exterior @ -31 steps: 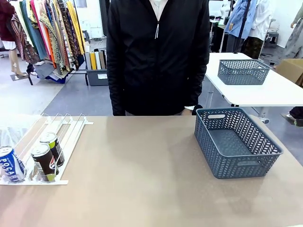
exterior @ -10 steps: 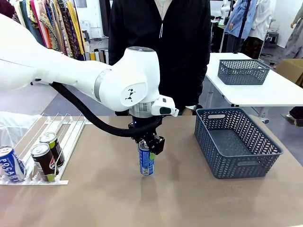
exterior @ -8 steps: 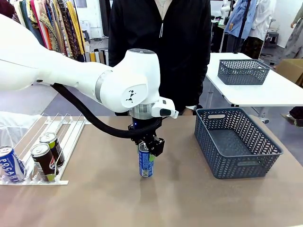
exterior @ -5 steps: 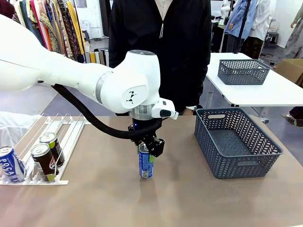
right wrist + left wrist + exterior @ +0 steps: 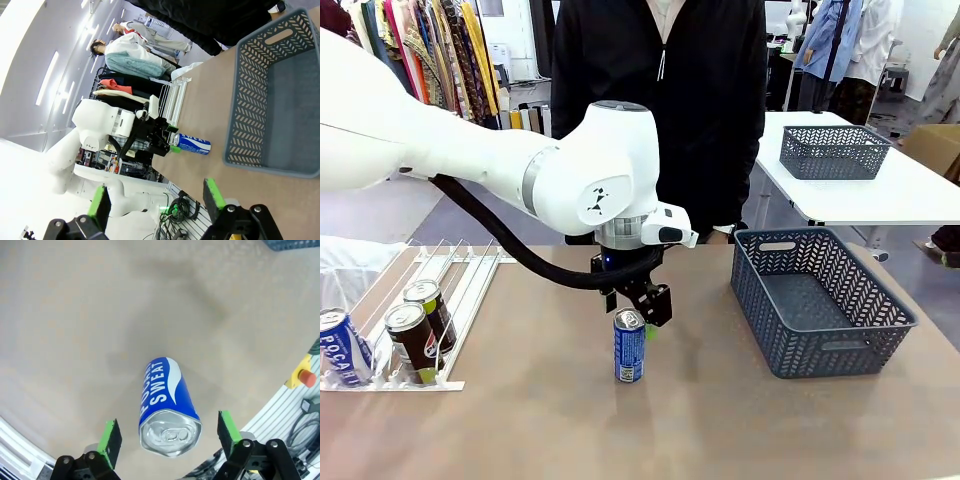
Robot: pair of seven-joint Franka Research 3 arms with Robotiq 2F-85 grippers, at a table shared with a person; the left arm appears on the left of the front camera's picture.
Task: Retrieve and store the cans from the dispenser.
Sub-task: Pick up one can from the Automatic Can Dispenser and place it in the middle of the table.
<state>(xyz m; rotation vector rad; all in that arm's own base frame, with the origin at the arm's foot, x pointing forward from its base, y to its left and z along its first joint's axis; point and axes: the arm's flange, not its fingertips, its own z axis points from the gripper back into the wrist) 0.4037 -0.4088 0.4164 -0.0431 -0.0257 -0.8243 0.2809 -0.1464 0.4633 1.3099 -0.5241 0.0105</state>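
A blue can stands upright on the table's middle, free of any grip. My left gripper hangs open just above its silver top. In the left wrist view the green pads stand wide on either side of the blue can without touching it. At the table's left lies the white dispenser, holding one blue can and two dark cans. My right gripper is open and holds nothing, far from the blue can and facing the grey basket.
The grey lattice basket stands at the table's right, nothing in it. A person in a black jacket stands at the far edge. Another basket sits on a separate white table behind.
My left gripper has let go of the blue can and risen slightly above it. The can stays upright on the table.
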